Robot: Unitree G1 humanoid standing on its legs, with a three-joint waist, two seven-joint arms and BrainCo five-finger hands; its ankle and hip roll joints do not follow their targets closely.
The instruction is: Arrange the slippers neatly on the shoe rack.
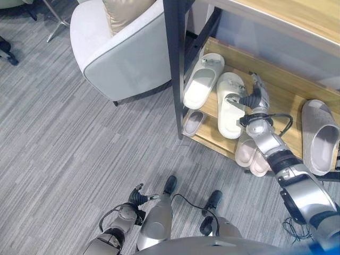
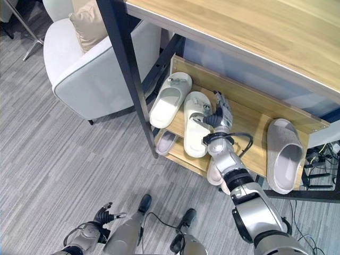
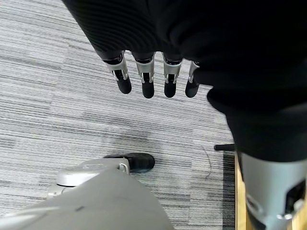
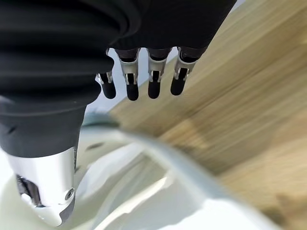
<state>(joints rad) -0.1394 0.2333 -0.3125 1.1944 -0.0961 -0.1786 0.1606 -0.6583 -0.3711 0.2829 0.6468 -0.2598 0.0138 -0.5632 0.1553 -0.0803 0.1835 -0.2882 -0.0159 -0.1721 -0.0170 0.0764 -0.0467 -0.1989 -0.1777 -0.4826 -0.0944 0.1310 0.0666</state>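
- Slippers: cream pair sits on the upper wooden tier of the shoe rack (image 2: 249, 119), left cream slipper (image 2: 169, 99) angled outward, right cream slipper (image 2: 197, 123) straighter, heels near the front edge.
- Far left: white armchair (image 2: 90, 69) with beige cushion (image 2: 87, 24), standing on the grey carpet floor (image 1: 64, 159); not involved.
- Left hand (image 1: 139, 197) hangs low over the carpet, well apart from the rack; fingers relaxed and straight in its wrist view, holding nothing.
- Small grey slipper (image 1: 193, 122) on the lower tier, under the cream pair; pinkish pair (image 1: 251, 154) also low, partly hidden by the right arm.
- Right hand (image 2: 220, 114) reaches onto the upper tier, just beside or touching the right cream slipper's outer edge; fingers extended, thumb apart, nothing gripped.
- Far right: lone grey slipper (image 2: 287, 154) on the upper tier, well apart from the cream pair.
- Progress, judged: slippers already on the rack; left to do is squaring the cream pair parallel.
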